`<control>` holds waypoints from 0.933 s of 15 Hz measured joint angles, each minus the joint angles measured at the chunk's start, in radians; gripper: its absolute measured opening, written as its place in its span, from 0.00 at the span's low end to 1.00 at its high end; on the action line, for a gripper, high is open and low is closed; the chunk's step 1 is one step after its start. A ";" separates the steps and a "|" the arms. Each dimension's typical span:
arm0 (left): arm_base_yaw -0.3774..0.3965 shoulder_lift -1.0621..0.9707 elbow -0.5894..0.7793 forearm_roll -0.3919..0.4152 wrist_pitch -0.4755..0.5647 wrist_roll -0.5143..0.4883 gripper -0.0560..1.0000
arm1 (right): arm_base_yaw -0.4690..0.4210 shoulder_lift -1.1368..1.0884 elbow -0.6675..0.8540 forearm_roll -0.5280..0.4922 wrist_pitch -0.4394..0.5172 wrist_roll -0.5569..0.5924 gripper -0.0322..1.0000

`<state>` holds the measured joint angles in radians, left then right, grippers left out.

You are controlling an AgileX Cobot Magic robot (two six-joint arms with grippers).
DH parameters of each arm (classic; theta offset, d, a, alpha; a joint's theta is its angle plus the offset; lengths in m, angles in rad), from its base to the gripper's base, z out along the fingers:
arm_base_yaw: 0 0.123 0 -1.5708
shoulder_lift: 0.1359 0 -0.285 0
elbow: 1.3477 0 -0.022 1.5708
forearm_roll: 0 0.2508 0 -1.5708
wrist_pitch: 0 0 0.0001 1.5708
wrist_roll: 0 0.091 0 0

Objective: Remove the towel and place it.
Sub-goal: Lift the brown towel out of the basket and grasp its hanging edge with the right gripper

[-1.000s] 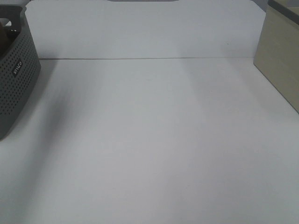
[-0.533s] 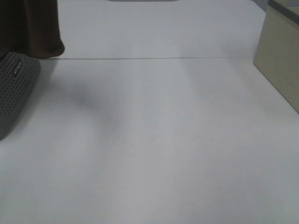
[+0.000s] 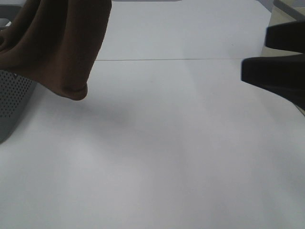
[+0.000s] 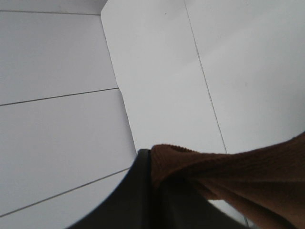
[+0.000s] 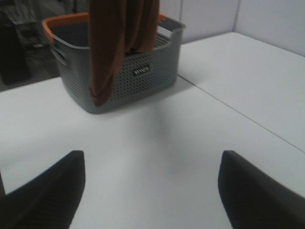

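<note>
**Brown cloth, grey basket, white counter**

The towel [image 3: 57,43] is a plain dark brown, and it reads rust-brown in the right wrist view. At nine o'clock of the high view, the basket [image 3: 12,100] is grey, its wall patterned with rows of small round holes. The right wrist view shows its orange rim and a small dark label [image 5: 141,70] with white lettering. The counter [image 3: 157,157] is plain white, crossed by one thin dark seam. The left end effector [image 4: 147,167] and the right end effector [image 3: 255,53] are both black.

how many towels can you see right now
1: a dark brown terry cloth towel hanging from the shut left gripper, by the grey perforated plastic basket. Others may lie hidden inside the basket.
</note>
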<state>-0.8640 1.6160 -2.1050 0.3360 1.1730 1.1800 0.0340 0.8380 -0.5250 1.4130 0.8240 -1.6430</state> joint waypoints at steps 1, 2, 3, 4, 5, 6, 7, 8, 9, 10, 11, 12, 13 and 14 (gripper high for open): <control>-0.026 0.003 0.000 -0.001 -0.028 0.004 0.05 | 0.000 0.099 0.000 0.124 0.064 -0.124 0.75; -0.045 0.003 0.000 -0.003 -0.075 0.009 0.05 | 0.000 0.195 0.000 0.213 0.124 -0.238 0.75; -0.052 0.004 0.000 -0.012 -0.130 0.013 0.05 | 0.000 0.298 -0.002 0.279 0.189 -0.331 0.75; -0.052 0.004 0.000 -0.030 -0.171 0.014 0.05 | 0.000 0.396 -0.017 0.301 0.243 -0.389 0.75; -0.052 0.004 0.000 -0.036 -0.183 0.016 0.05 | 0.000 0.433 -0.028 0.304 0.273 -0.406 0.75; -0.052 0.005 0.000 -0.050 -0.191 0.017 0.05 | 0.000 0.509 -0.060 0.307 0.317 -0.428 0.75; -0.054 0.014 0.000 -0.077 -0.198 0.018 0.05 | 0.000 0.633 -0.153 0.309 0.370 -0.445 0.75; -0.055 0.017 0.000 -0.082 -0.198 0.021 0.05 | 0.001 0.670 -0.197 0.316 0.377 -0.444 0.75; -0.055 0.021 0.000 -0.086 -0.199 0.021 0.05 | 0.013 0.698 -0.238 0.324 0.378 -0.436 0.75; -0.055 0.025 0.000 -0.087 -0.201 0.021 0.05 | 0.045 0.714 -0.278 0.324 0.379 -0.425 0.75; -0.055 0.031 0.000 -0.087 -0.202 0.021 0.05 | 0.092 0.720 -0.310 0.323 0.380 -0.419 0.75; -0.055 0.034 0.000 -0.088 -0.203 0.021 0.05 | 0.134 0.720 -0.329 0.323 0.380 -0.413 0.75; -0.055 0.033 0.000 -0.087 -0.203 0.021 0.05 | 0.167 0.720 -0.338 0.319 0.388 -0.399 0.75; -0.055 0.033 0.000 -0.083 -0.203 0.021 0.05 | 0.184 0.720 -0.340 0.308 0.388 -0.379 0.75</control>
<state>-0.9190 1.6490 -2.1050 0.2530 0.9700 1.2010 0.2180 1.5580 -0.8650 1.7210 1.2120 -2.0220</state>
